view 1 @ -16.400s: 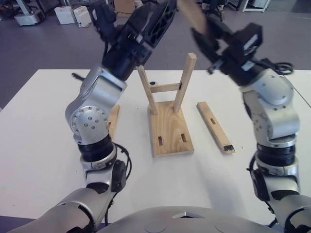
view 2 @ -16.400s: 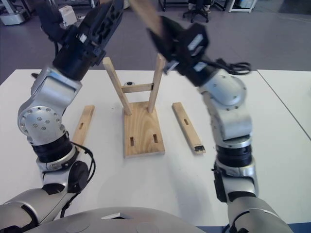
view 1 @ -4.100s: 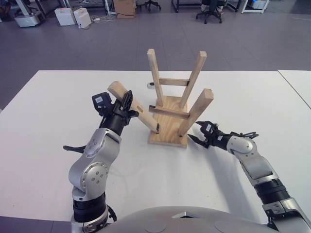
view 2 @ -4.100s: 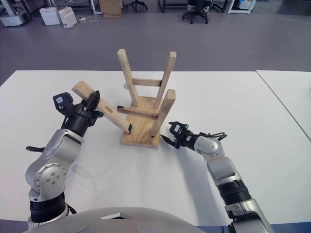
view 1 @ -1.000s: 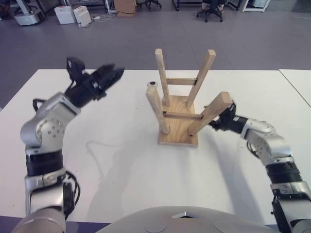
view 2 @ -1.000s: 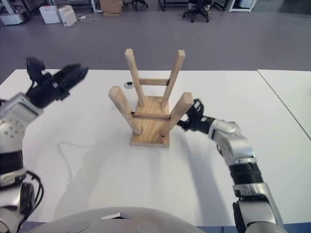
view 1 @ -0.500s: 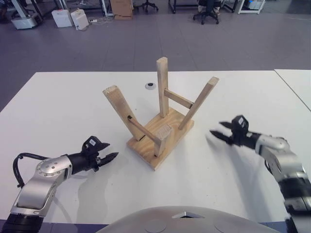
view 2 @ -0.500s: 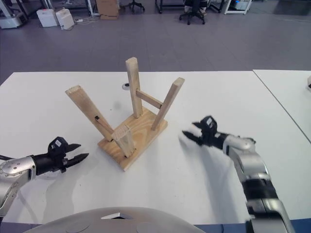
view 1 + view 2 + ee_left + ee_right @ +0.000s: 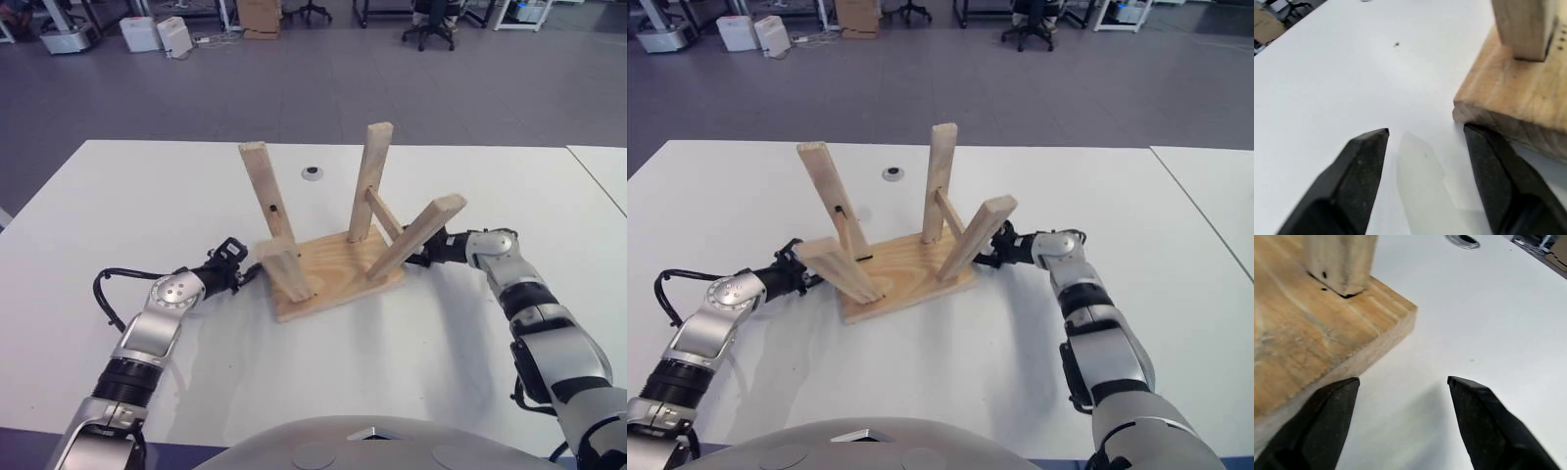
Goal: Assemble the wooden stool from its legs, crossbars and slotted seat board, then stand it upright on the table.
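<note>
Wooden stool [image 9: 911, 266] stands inverted at mid-table, seat board [image 9: 338, 279] down and legs [image 9: 376, 176] up. The left gripper [image 9: 1425, 132], low at the board's left edge, is spread wide and holds nothing; one finger [image 9: 1488, 166] sits just beside the board. The right gripper [image 9: 1403, 379], at the board's right corner, is likewise spread and empty-handed. The white table [image 9: 118, 215] extends well beyond the stool on every side.
</note>
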You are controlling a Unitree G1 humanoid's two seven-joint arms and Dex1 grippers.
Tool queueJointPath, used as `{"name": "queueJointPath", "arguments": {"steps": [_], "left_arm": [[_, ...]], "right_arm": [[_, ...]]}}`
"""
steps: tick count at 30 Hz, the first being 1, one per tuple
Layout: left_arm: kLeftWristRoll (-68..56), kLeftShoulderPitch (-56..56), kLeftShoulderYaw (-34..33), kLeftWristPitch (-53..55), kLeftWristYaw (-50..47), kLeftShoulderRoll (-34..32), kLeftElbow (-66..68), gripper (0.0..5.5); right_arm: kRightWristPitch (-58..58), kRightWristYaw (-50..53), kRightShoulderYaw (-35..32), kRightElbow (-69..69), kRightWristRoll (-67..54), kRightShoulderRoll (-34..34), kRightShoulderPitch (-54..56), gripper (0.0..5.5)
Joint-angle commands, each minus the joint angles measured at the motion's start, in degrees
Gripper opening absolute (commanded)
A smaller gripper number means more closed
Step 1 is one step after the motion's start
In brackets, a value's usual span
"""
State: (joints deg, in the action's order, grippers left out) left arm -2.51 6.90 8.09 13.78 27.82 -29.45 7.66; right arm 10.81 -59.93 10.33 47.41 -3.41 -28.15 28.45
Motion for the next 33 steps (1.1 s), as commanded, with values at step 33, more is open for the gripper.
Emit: {"name": "queueJointPath", "arguments": {"steps": [33], "left_arm": [[-27.36,-20.92,-16.03,27.33,8.16,-2.96,-52.4,2.83]], "right_arm": [[-59.87,21.95,-20.01,-91.8,-28.97,-3.05,-35.68,3.37]]}}
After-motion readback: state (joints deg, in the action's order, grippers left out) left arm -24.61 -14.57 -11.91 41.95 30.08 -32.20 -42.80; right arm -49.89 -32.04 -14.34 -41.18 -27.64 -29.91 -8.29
